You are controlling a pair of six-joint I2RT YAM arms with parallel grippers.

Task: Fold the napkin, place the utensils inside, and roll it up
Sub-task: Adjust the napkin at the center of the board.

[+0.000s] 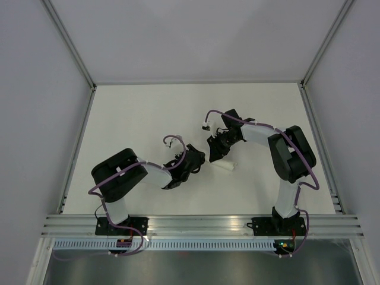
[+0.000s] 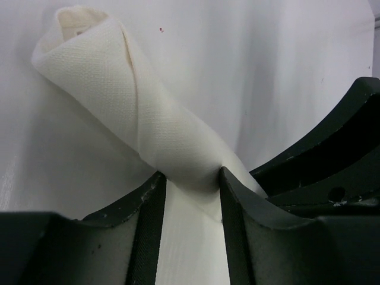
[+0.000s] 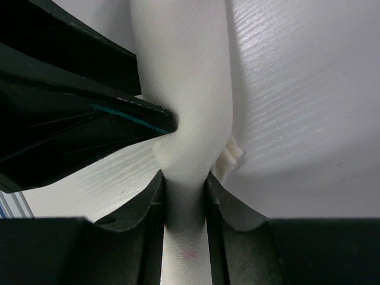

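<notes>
The napkin (image 1: 227, 167) is a slim white roll lying mid-table between both arms. In the left wrist view the roll (image 2: 148, 113) runs from the upper left down into my left gripper (image 2: 189, 181), whose jaws are part open around its near end. In the right wrist view my right gripper (image 3: 183, 181) is shut on the roll (image 3: 190, 89) and pinches it narrow. From above, the left gripper (image 1: 200, 160) and right gripper (image 1: 214, 155) meet almost tip to tip at the roll's left end. The utensils are hidden.
The white table (image 1: 148, 119) is bordered by aluminium rails on the left (image 1: 77, 148) and right (image 1: 320, 148) and by grey walls. The other arm's dark gripper body fills the right of the left wrist view (image 2: 332, 154) and the upper left of the right wrist view (image 3: 59, 107).
</notes>
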